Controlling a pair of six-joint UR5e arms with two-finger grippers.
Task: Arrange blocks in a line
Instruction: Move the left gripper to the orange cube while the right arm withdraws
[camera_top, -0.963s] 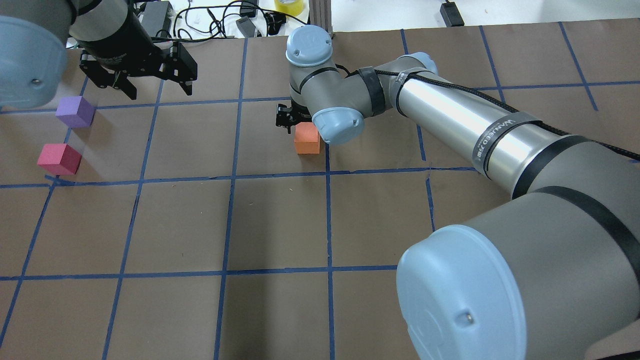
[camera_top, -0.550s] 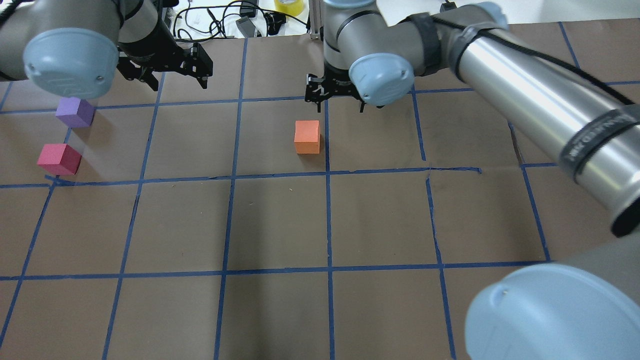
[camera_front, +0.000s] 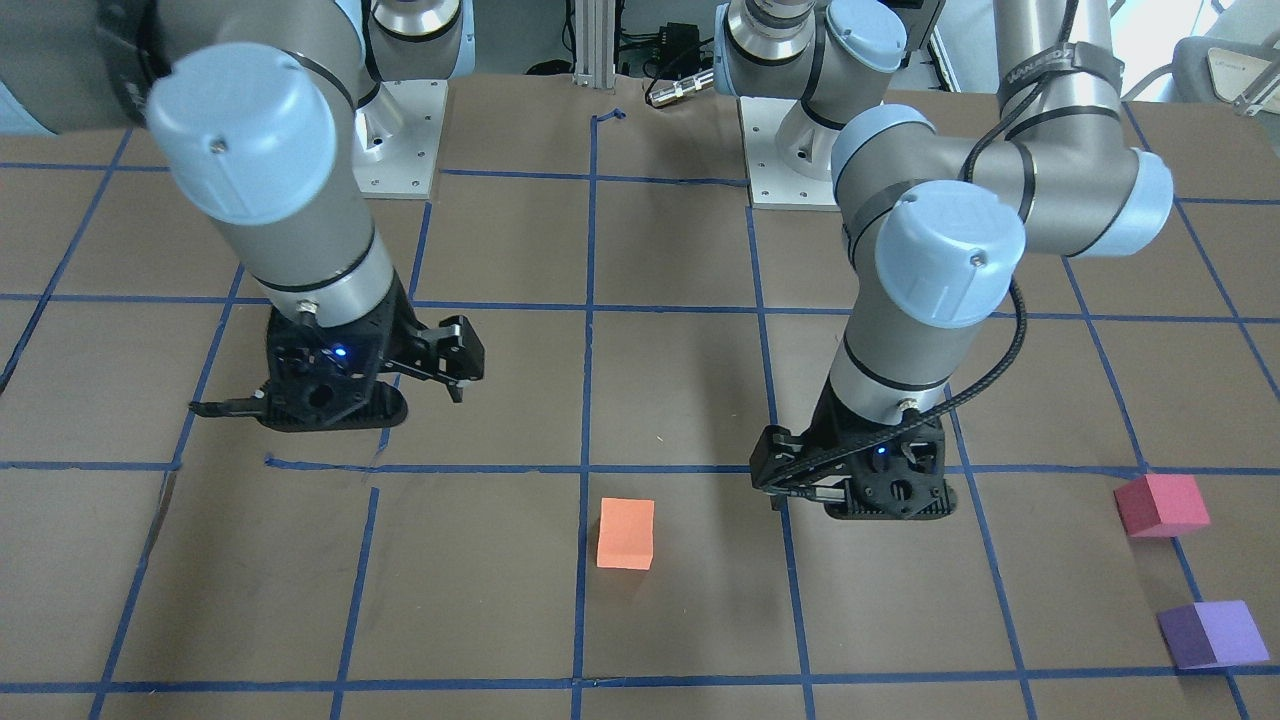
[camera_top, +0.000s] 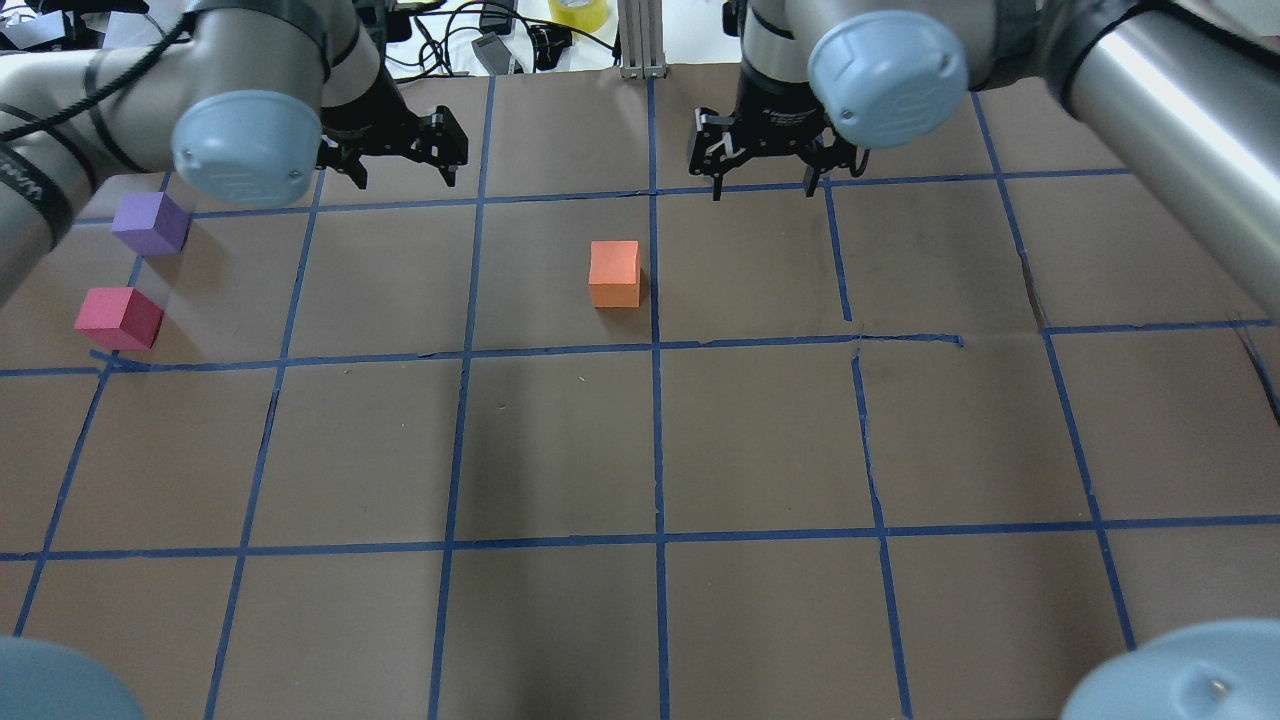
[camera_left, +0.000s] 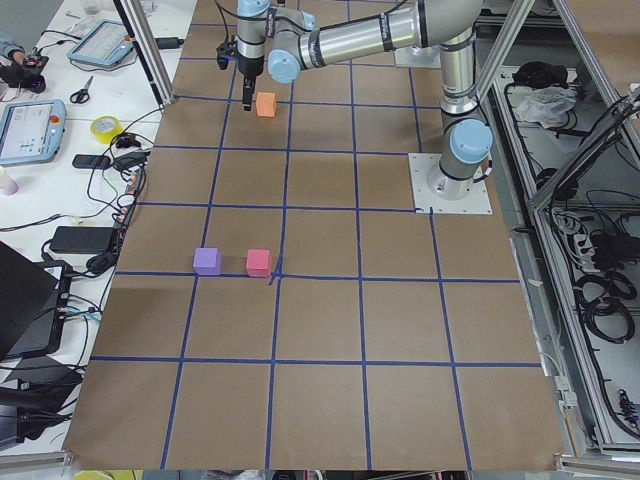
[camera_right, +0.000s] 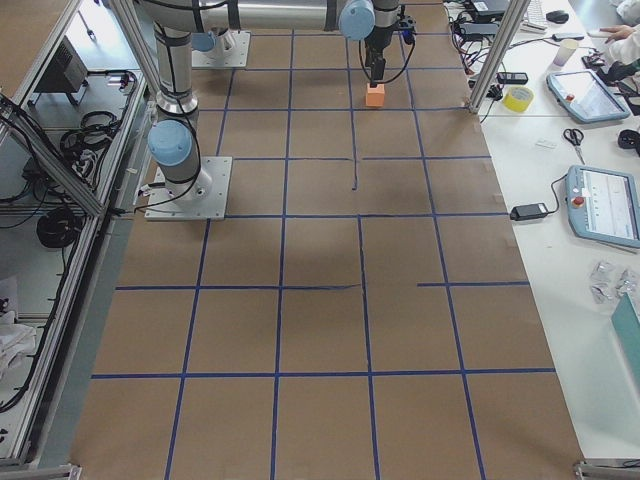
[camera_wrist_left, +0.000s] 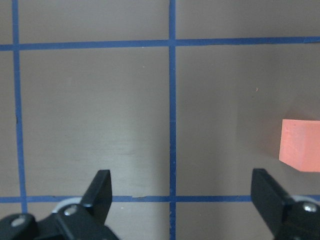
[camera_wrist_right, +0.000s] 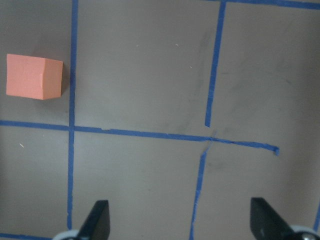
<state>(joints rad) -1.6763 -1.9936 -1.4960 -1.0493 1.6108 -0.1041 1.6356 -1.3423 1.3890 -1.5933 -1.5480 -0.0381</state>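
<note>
The orange block (camera_top: 614, 273) sits alone mid-table beside a blue tape line; it also shows in the front view (camera_front: 626, 533), at the right edge of the left wrist view (camera_wrist_left: 300, 151) and at the upper left of the right wrist view (camera_wrist_right: 34, 76). The purple block (camera_top: 150, 222) and the pinkish red block (camera_top: 118, 318) sit close together at the far left. My left gripper (camera_top: 404, 170) hovers open and empty between them and the orange block. My right gripper (camera_top: 760, 185) hovers open and empty beyond and to the right of the orange block.
The table is brown paper with a blue tape grid (camera_top: 655, 440). Cables and a roll of yellow tape (camera_top: 577, 10) lie past the far edge. Both arms' big links (camera_top: 1150, 70) hang over the far corners.
My right gripper has drawn away from the orange block, up and to the right, leaving it in place. My left gripper has moved right, toward the middle. No block has moved.
</note>
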